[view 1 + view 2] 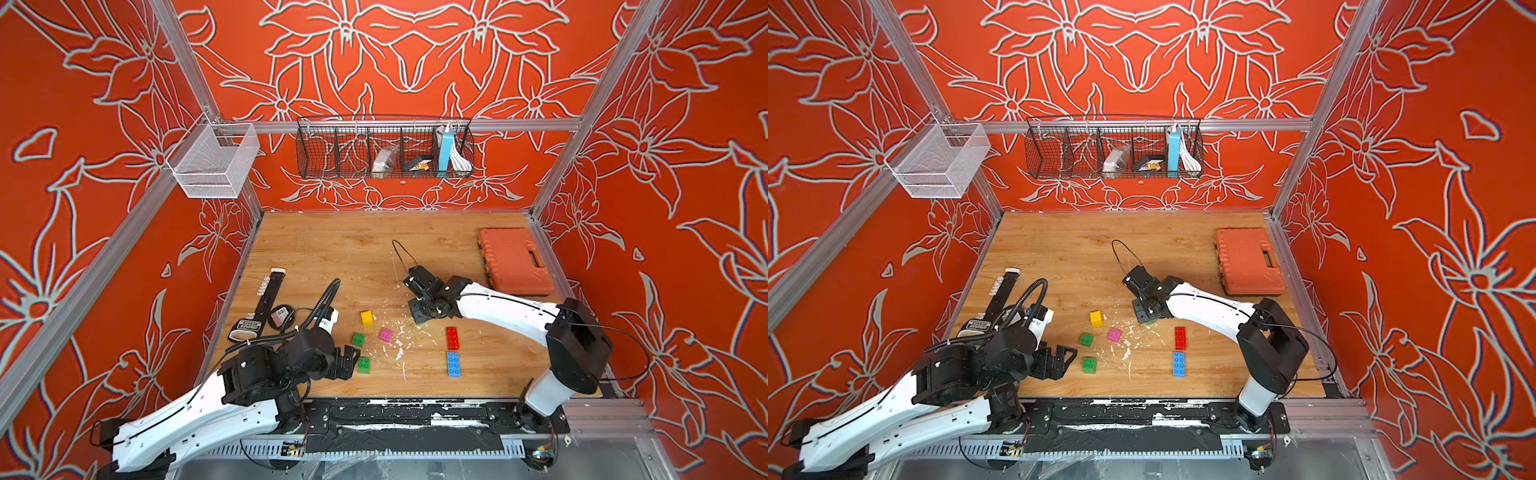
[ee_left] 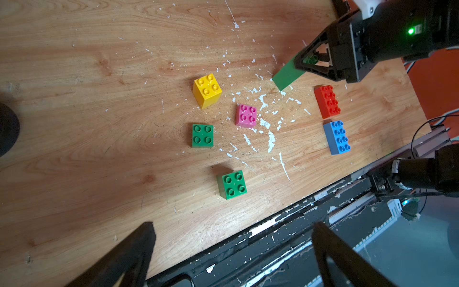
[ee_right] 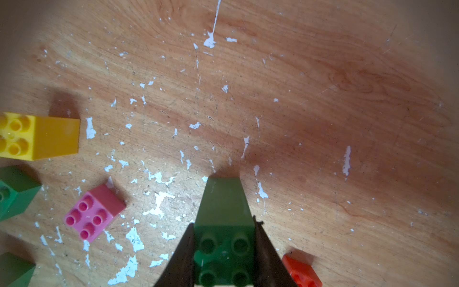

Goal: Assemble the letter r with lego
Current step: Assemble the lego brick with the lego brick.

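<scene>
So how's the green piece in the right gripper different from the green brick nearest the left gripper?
The held green piece is clamped in the right gripper; the loose green brick sits free on the table. The held piece looks longer than that cube-shaped brick. Both are green with four studs.

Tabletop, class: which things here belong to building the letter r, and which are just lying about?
For the job: yellow brick, pink brick, two loose green bricks, red brick, blue brick, tall green piece in the right gripper.
Lying about: orange case, long black tool, round black item.
</scene>
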Robot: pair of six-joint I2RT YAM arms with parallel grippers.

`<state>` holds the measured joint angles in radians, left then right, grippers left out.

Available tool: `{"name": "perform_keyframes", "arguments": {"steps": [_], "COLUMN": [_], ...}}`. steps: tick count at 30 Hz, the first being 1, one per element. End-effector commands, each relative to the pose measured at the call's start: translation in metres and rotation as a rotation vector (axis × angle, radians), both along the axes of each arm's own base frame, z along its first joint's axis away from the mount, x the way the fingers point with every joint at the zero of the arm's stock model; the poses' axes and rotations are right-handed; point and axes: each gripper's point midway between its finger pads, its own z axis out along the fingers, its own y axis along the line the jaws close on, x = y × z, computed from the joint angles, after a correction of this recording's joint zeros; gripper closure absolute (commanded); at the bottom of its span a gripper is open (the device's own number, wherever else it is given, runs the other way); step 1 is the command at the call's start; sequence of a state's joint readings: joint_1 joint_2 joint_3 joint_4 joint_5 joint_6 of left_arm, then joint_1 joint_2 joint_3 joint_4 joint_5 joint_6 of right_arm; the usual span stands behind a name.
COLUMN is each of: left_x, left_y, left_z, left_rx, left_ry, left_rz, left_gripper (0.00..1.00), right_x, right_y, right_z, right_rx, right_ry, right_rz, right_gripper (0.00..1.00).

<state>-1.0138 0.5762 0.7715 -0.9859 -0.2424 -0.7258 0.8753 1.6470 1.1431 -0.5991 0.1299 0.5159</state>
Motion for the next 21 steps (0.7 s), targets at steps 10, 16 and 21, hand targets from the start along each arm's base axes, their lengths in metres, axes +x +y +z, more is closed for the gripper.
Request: {"name": "perform_keyframes", "arguments": {"steps": [10, 16, 21], "left_x": [0.002, 0.002, 0.001], "left_y": [0.002, 0.002, 0.001], "left_z": [0.004, 0.004, 0.004], "left_rx": [0.000, -0.003, -0.005], "left_ry": [-0.013, -0.015, -0.012], "left_rz": [0.016, 0.015, 0.014], "left_gripper": [0.01, 0.01, 0.01], "right_x": [-0.002, -0.002, -0.003], "right_y": [-0.009, -0.006, -0.009], "right_z": [0.016, 0.029, 0.026], "right_rx": [-0.032, -0.003, -0.024], "right_ry": [0.013, -0.005, 0.004], "right_rz": [-0.009, -0.003, 0.000], "right_gripper": [0.30, 0.23, 0.23]}}
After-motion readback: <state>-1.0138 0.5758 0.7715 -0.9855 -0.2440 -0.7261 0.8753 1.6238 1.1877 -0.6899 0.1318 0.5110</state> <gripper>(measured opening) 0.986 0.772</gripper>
